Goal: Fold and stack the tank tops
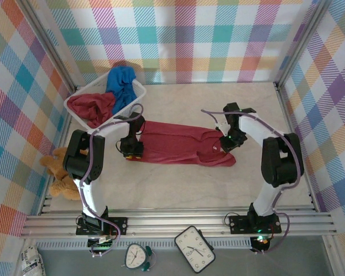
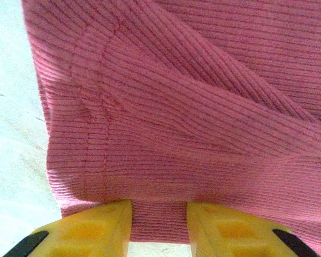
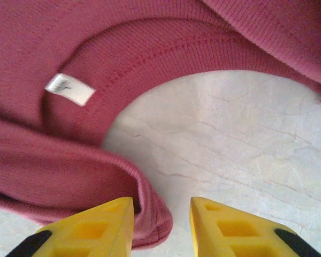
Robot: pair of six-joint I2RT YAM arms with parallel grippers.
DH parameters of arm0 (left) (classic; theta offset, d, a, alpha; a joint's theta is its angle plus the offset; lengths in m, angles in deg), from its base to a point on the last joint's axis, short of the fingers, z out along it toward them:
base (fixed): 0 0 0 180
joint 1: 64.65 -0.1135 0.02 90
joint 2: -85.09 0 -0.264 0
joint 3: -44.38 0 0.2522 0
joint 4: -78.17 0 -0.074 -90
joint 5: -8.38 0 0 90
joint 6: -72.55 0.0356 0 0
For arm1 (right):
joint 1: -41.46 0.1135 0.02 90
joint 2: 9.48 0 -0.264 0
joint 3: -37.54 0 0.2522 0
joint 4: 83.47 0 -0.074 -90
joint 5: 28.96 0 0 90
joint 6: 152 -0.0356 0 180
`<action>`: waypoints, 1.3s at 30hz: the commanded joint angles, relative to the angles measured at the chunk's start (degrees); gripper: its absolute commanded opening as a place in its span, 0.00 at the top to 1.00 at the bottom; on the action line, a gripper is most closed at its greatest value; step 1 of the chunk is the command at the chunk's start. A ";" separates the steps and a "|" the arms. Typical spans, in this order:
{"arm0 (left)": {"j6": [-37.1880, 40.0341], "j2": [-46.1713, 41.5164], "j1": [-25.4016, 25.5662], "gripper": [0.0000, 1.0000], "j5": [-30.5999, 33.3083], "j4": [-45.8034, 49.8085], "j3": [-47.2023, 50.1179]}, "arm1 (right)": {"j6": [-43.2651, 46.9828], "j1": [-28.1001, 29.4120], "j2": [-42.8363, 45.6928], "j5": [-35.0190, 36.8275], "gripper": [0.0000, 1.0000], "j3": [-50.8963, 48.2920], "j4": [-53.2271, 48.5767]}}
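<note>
Left pincer (image 2: 159, 214): part open over the hem edge of the dark red tank top (image 2: 192, 118), with ribbed cloth lying unpinched between the yellow fingers (image 2: 96, 225).

Right pincer (image 3: 161, 214): released, jaws apart over bare table (image 3: 230, 144). A rolled strap lies just beside one finger (not pinched).

Beyond it, inside the neckline, is a small white label (image 3: 69, 88), its print too faint to read.

From above, that top lies spread across mid-table, hem toward the left arm and neck toward the right.

Far left corner: a white basket (image 1: 140, 91) holds a second dark red tank top (image 1: 92, 108) and the blue tank top (image 1: 122, 86).

A teddy bear (image 1: 60, 172) sits at the left edge. Two clocks (image 1: 194, 248) lie beyond the near rail, numerals too small to read.
</note>
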 commanded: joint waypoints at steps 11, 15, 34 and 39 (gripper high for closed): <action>0.82 2.36 -0.99 0.67 -0.22 0.43 -0.12 | -3.08 0.55 2.47 -3.56 0.61 -7.20 2.42; 0.81 2.20 -0.99 0.67 -0.17 0.44 0.33 | -2.40 0.96 0.99 -2.78 0.59 -6.34 3.14; 1.04 2.75 -1.04 0.67 1.09 0.84 -0.01 | -4.52 -0.48 -0.67 -0.31 0.92 -0.66 -0.99; 1.08 2.71 -0.99 0.67 1.47 0.97 0.05 | -4.70 -1.50 -3.58 -0.15 0.92 1.23 -1.63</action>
